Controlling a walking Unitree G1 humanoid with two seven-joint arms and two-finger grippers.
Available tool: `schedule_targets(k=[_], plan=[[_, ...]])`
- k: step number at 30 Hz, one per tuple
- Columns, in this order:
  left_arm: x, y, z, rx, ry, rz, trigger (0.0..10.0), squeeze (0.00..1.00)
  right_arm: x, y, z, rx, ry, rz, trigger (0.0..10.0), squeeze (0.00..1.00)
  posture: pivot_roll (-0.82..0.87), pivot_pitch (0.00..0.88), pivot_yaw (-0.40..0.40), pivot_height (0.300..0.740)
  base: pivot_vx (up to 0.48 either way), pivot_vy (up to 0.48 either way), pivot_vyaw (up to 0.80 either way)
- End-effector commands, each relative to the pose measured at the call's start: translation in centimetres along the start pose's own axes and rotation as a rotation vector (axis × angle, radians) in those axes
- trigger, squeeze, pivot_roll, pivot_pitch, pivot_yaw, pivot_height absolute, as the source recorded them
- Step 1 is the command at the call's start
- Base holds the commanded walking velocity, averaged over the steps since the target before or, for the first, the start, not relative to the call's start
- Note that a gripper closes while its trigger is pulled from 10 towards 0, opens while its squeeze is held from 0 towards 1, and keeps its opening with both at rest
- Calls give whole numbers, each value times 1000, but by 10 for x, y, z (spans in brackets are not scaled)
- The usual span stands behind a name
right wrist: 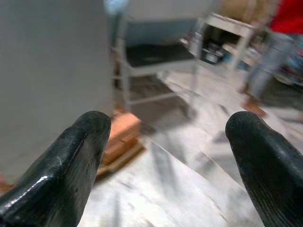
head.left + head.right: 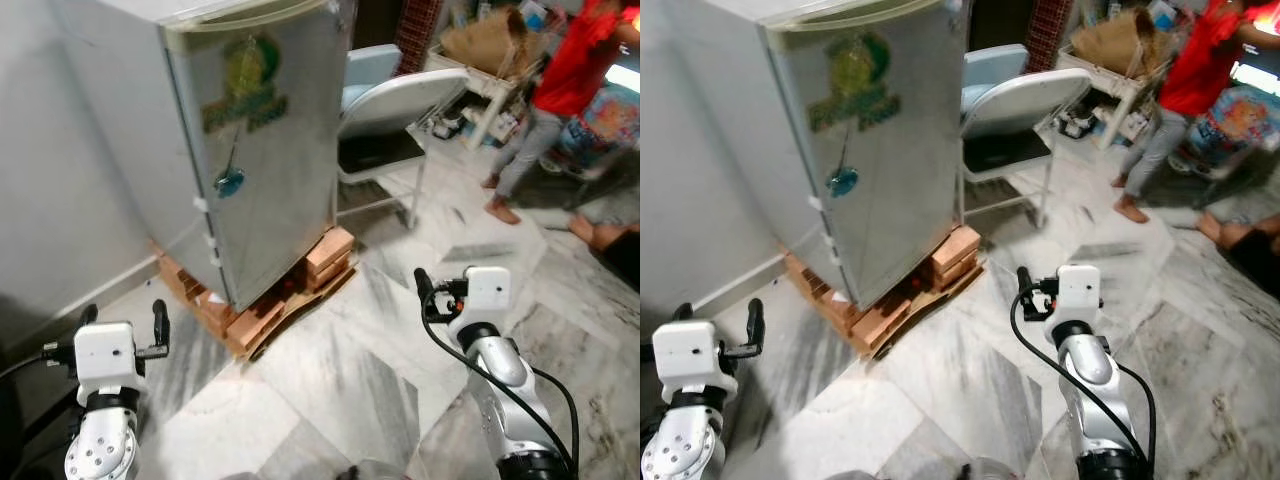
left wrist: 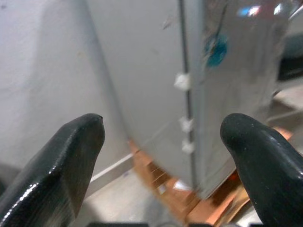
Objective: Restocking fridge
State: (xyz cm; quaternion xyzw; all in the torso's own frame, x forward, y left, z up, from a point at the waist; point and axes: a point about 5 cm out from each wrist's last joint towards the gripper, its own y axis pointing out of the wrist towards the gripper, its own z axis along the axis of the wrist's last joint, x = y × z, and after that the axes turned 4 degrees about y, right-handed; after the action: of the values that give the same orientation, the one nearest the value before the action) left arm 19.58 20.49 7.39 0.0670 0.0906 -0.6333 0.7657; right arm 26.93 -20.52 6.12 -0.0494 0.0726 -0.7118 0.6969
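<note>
The fridge [image 2: 250, 150] is standing with its door shut against the grey wall [image 2: 60, 180], ahead of the robot and toward its left, and it is resting on a low stack of bricks [image 2: 262, 300] laid on the marble floor [image 2: 350, 390]. A green logo [image 2: 245, 85] and a small blue tag [image 2: 229, 182] are showing on the door. The left gripper [image 2: 122, 325] is hovering low, near the fridge's front corner but apart from it, with its fingers [image 3: 71, 161] spread open and holding nothing. The right gripper [image 2: 432, 297] is hanging over the bare floor, well apart from the fridge on its right, fingers [image 1: 71, 165] also wide apart and empty. Just beside the fridge a folding chair [image 2: 395, 120] is standing, and farther off a person in a red shirt [image 2: 570, 70] is standing near a cluttered white table [image 2: 480, 70].
</note>
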Motion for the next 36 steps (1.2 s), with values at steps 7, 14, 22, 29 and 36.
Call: schedule_targets(k=[7, 14, 22, 29, 36], plan=[[-6, 3, -2, -13, 19, -24, 10000, 0, -12, 4, 6, 37, 23, 12, 10000, 0, 32, 44, 15, 740, 270, 398, 0], [-1, 5, -5, -25, 21, -57, 10000, 0, -10, 2, 6, 46, 37, -26, 10000, 0, 17, 45, 32, 740, 267, 400, 0], [6, 7, -7, -27, 1, -43, 10000, 0, -13, 4, 6, 36, 24, -7, 10000, 0, 13, 40, -7, 740, 128, 417, 0], [3, 14, -2, 5, 23, -37, 10000, 0, -22, 13, 11, 50, 19, 37, 10000, 0, 26, 27, -18, 740, 36, 278, -728], [4, 19, 2, 21, 13, -56, 10000, 0, -29, 20, 18, 66, 29, 43, 10000, 0, 29, 37, -11, 740, 0, 0, -772]])
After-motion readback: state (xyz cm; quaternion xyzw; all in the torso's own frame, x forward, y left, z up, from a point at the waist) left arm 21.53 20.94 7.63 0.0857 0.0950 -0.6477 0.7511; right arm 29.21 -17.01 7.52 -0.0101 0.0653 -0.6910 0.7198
